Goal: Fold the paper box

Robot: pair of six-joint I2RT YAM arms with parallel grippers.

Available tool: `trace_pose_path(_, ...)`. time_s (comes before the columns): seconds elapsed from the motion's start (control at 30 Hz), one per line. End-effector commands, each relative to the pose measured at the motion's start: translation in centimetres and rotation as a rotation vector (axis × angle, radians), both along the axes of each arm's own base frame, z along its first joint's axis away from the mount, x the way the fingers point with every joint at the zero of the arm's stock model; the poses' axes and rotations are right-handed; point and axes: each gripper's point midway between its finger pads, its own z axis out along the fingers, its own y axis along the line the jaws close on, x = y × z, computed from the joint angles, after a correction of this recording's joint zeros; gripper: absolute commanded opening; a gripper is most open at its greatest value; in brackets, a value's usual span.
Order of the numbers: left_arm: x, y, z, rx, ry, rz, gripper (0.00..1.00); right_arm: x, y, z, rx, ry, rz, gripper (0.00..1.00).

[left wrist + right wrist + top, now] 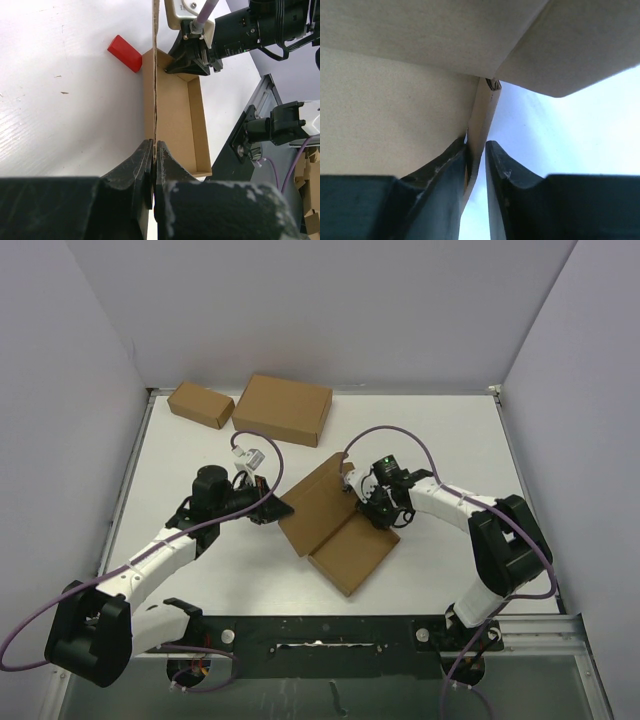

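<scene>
The paper box (350, 550) lies at the table's middle as a shallow brown tray, with its lid panel (318, 502) raised on the left. My left gripper (275, 508) is shut on the lid's free edge; in the left wrist view the thin panel (155, 100) runs straight up out of my closed fingers (154, 150), beside the tray (175, 120). My right gripper (365, 502) is at the box's far corner. In the right wrist view a side flap (482, 115) stands between my fingertips (476, 146), against the left finger, with a gap to the right finger.
Two other brown cardboard boxes stand at the back left, a small one (201, 404) and a larger one (283, 409). A red block (125, 52) lies on the table just beyond the lid. A metal rail (330, 635) runs along the near edge.
</scene>
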Motion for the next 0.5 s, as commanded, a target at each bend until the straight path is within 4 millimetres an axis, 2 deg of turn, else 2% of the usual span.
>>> trace_pose_path(0.0,1.0,-0.5,3.1,-0.053,-0.102,-0.009,0.0,-0.4,-0.9,0.2,-0.005,0.023,0.008,0.28)
trace_pose_path(0.1,0.9,-0.5,3.1,-0.052,-0.102,-0.008,0.0,-0.7,-0.8,0.6,0.027,0.036,0.01,0.33)
trace_pose_path(0.47,0.9,-0.4,3.2,-0.052,-0.105,-0.004,0.0,-2.1,-1.3,1.9,0.073,0.073,0.102,0.34)
